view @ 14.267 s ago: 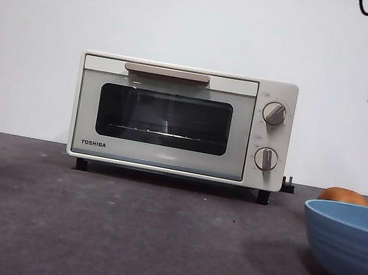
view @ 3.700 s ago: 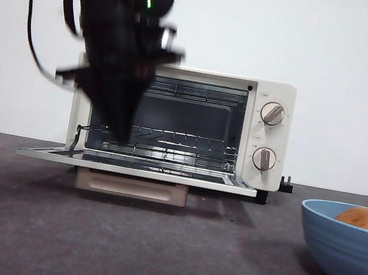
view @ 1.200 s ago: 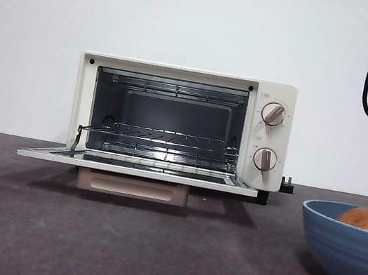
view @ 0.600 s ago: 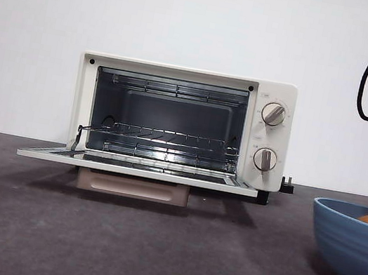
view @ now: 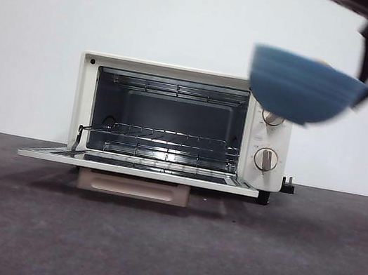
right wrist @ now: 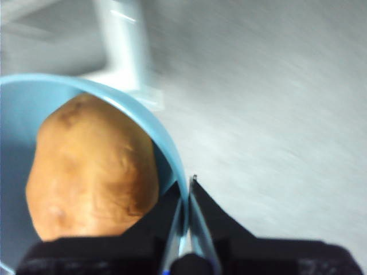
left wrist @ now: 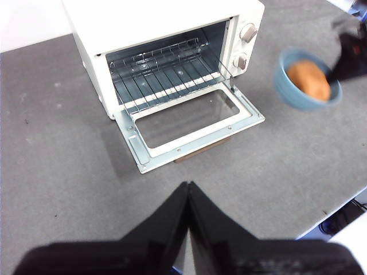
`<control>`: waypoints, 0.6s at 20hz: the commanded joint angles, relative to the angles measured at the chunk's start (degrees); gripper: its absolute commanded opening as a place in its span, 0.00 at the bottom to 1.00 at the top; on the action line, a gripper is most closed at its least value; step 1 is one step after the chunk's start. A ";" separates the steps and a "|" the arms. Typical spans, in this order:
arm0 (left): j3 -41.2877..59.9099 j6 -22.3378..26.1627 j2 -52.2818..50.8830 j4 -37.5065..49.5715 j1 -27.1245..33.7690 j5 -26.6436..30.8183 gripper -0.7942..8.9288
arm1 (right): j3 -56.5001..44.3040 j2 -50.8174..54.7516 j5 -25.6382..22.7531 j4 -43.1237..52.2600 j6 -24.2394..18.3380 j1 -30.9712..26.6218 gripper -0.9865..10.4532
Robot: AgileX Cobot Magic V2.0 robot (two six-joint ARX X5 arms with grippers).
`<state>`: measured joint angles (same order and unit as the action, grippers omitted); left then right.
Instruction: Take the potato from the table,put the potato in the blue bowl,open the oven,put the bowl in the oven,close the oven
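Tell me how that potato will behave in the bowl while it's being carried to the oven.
The potato is rounded and smooth-skinned, lying loose in the blue bowl, so it will probably roll or shift if the bowl tilts. The right gripper pinches only the rim on one side, so the load likely sags away from the grip. The deep walls should keep it in.

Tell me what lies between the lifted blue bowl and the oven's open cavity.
Nothing: in the left wrist view, only bare table separates the blue bowl, held by the right gripper, from the oven.
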<state>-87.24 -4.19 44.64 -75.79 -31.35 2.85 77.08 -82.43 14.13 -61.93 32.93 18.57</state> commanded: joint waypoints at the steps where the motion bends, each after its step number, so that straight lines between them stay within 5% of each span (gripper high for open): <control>1: 0.26 -0.57 0.35 0.31 -0.20 0.09 0.08 | 7.28 -6.71 -0.13 -1.97 1.55 2.21 0.07; 8: 0.26 -0.52 0.50 0.31 -0.20 0.17 0.08 | 31.78 -26.86 -3.80 -12.04 1.90 6.23 0.07; 12: 0.26 -0.52 0.52 0.31 -0.20 0.17 0.08 | 40.68 -34.25 -4.07 -12.92 6.73 6.23 0.07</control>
<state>-87.24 -4.38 45.25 -75.77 -31.35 2.87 117.49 -116.09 10.22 -74.72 37.58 24.69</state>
